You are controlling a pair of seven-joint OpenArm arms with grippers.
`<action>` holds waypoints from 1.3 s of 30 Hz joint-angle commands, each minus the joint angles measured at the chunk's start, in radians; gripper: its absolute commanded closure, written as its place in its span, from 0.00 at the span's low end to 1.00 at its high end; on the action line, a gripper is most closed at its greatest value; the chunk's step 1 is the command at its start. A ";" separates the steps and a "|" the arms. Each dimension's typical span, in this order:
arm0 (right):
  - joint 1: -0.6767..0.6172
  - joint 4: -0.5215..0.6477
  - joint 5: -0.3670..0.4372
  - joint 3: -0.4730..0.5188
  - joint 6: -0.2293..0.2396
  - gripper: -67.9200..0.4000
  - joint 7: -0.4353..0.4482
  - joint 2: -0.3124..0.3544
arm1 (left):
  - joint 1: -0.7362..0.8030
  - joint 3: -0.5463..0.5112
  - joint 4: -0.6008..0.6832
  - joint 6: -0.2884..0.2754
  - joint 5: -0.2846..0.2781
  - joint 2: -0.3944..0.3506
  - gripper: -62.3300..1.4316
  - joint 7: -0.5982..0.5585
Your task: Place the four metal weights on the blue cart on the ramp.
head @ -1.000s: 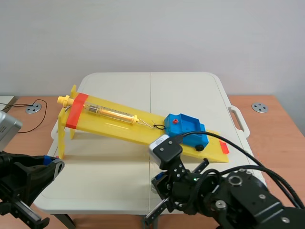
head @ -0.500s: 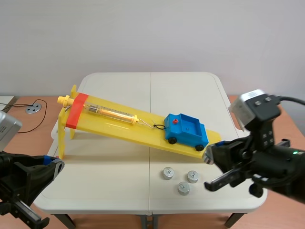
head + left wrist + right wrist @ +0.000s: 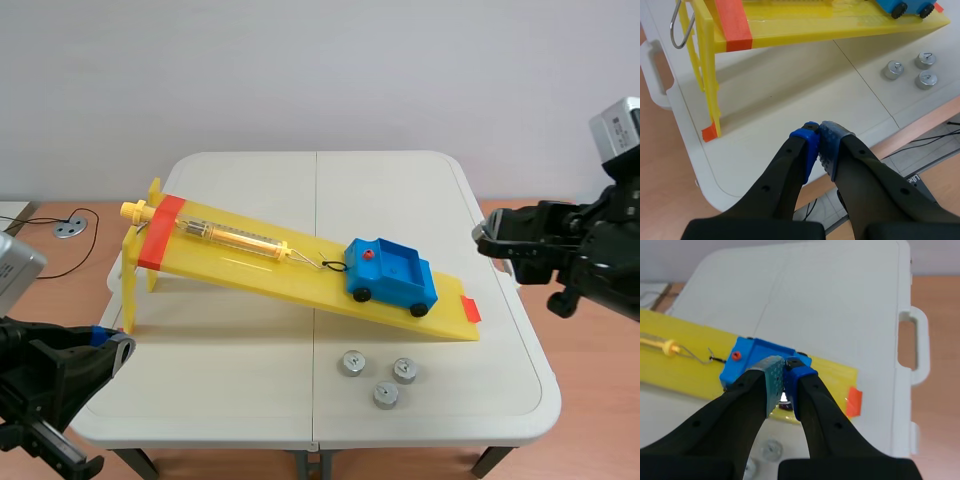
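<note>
Metal weights (image 3: 386,396): I count three on the table, short upright cylinders each with a small hook on top. A fourth hangs at the right gripper's fingertips. The white table (image 3: 380,190) carries the whole setup. The yellow ramp (image 3: 240,268) runs slantwise across it, with its high end toward the far left corner and its foot toward the right edge. A spring scale (image 3: 228,237) lies along its upper half. The right arm hangs raised off the right edge, and the left arm sits low off the near left corner. The blue cart (image 3: 392,273) stands on the lower part of the ramp, long axis down the slope. Its cab is uphill, tied by a cord to the scale, and its open bed is downhill. The bed looks empty, though its wall hides part of the floor. The three weights form a loose triangle, not touching, on bare table between the ramp's foot and the near edge, just right of the middle seam. Right gripper (image 3: 784,364): pads pressed together on the thin hook of a weight. The cart lies just beyond its fingertips, and the other weights sit lower and back toward the near edge. Left gripper (image 3: 818,131): closed the same way but empty, with the weights well away across the table. My read is that the right arm is the nearer one. It has to carry its weight to the cart's bed. The room above is free.
</note>
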 commanded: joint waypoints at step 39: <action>0.470 -0.463 -0.166 -0.122 -0.045 0.80 0.237 -0.132 | -0.006 -0.016 0.068 -0.020 -0.055 0.007 0.92 -0.100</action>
